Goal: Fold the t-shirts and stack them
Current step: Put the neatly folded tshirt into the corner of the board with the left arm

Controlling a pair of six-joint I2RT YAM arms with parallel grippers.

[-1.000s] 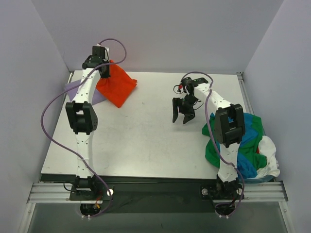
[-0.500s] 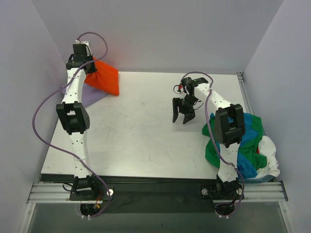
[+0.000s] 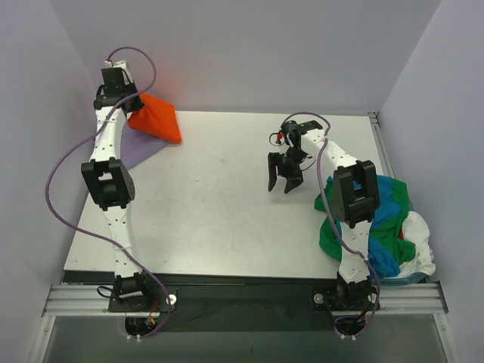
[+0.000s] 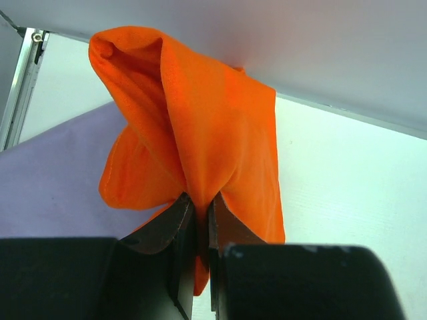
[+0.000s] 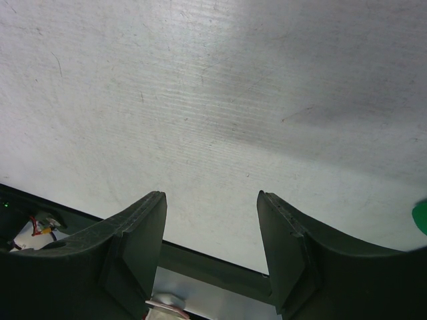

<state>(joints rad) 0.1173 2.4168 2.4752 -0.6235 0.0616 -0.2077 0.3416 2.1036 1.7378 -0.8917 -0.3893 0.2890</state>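
Left tool (image 4: 198, 212) is clamped tight on the orange-red t-shirt (image 3: 156, 121), with a fold of cloth pinched between the two fingers and almost no gap showing. The shirt hangs bunched from the tool, lifted at the far left corner of the desk (image 3: 227, 212), close to the back wall. The lavender t-shirt (image 3: 138, 150) lies flat on the desk right below and beside the orange one, partly hidden by the left arm. Cannot tell whether the orange cloth touches it. Right tool (image 3: 285, 176) is spread wide with nothing between its fingers. It points down over bare desk, right of centre in the far half. Its wrist view shows only scuffed desk surface between the fingers, plus a sliver of green at the right edge. The green t-shirt (image 3: 330, 234), blue t-shirt (image 3: 390, 207) and white t-shirt (image 3: 420, 243) sit tangled in one unfolded heap at the near right edge of the desk, behind the right arm. Green is on the desk side, white is outermost, and the heap is near the right tool but apart from it.
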